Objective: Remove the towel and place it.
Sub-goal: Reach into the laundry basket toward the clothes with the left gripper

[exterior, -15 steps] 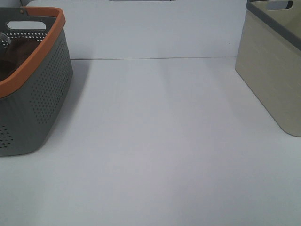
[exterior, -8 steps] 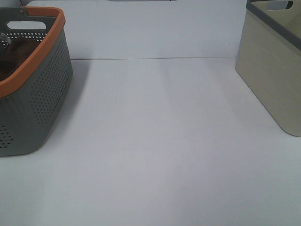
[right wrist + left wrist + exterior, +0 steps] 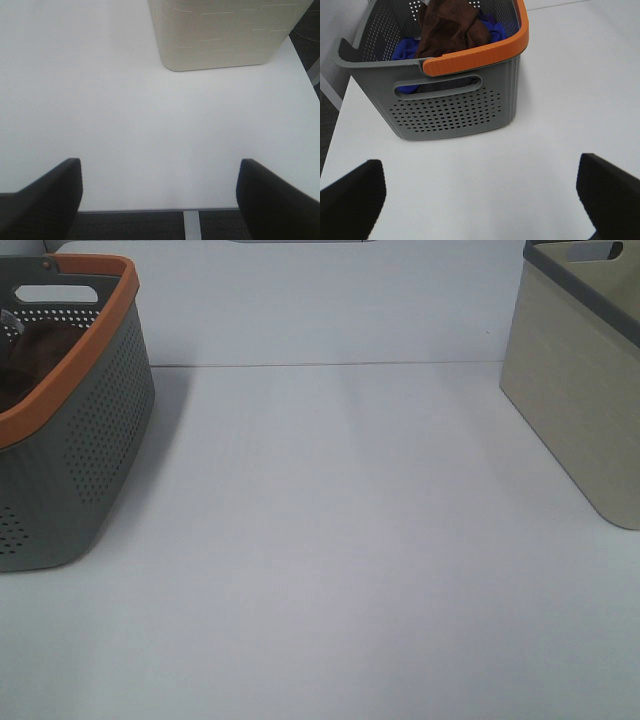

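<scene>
The maroon towel lies bunched in a grey perforated basket with an orange rim, on top of a bright blue cloth. In the exterior high view the basket stands at the far left and only a dark bit of the towel shows over its rim. My left gripper is open and empty, back from the basket's handle side, over bare table. My right gripper is open and empty near the table's front edge. Neither gripper shows in the exterior high view.
A beige bin with a grey rim stands at the right; it also shows in the right wrist view. The white table spans between basket and bin. Its front edge lies just below my right gripper.
The dark towel in the basket has not moved between the earliest frame and now. Nothing else has moved.
</scene>
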`<state>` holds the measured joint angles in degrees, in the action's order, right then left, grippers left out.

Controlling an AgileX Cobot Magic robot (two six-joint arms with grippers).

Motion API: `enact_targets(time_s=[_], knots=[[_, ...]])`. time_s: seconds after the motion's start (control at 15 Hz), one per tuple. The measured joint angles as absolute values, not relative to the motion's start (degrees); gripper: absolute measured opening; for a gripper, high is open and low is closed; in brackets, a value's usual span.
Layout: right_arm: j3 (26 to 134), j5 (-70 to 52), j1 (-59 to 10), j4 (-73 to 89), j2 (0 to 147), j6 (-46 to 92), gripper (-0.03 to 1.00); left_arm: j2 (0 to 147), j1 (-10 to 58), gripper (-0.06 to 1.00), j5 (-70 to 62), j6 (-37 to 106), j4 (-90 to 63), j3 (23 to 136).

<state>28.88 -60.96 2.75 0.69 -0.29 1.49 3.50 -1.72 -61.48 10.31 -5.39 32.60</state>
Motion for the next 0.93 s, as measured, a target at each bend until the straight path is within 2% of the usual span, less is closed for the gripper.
enact_targets(time_s=[0.13, 0.2, 0.53, 0.73, 0.8, 0.87, 0.93], knots=[[28.9, -61.0, 2.8, 0.7, -0.3, 1.5, 0.74, 9.6, -1.7, 0.99, -62.5, 11.1, -5.4, 36.5], [28.9, -61.0, 2.8, 0.7, -0.3, 1.5, 0.74, 20.6, -1.7, 0.99, -63.0, 12.6, -5.4, 42.9], [28.9, -61.0, 2.8, 0.7, -0.3, 1.5, 0.74, 48.8, -1.7, 0.99, -63.8, 20.3, -5.3, 61.7], [28.9, -61.0, 2.8, 0.7, -0.3, 1.5, 0.74, 66.1, -1.7, 0.99, -63.7, 29.2, -5.2, 75.5], [28.9, -61.0, 2.8, 0.7, -0.3, 1.5, 0.74, 76.5, -1.7, 0.98, -63.7, 37.9, -4.5, 84.1], [28.9, -61.0, 2.8, 0.7, -0.3, 1.5, 0.74, 76.5, -1.7, 0.98, -63.7, 37.9, -4.5, 84.1], [28.9, -61.0, 2.8, 0.7, -0.3, 1.5, 0.74, 82.7, -1.7, 0.98, -63.7, 43.4, -3.2, 89.8]])
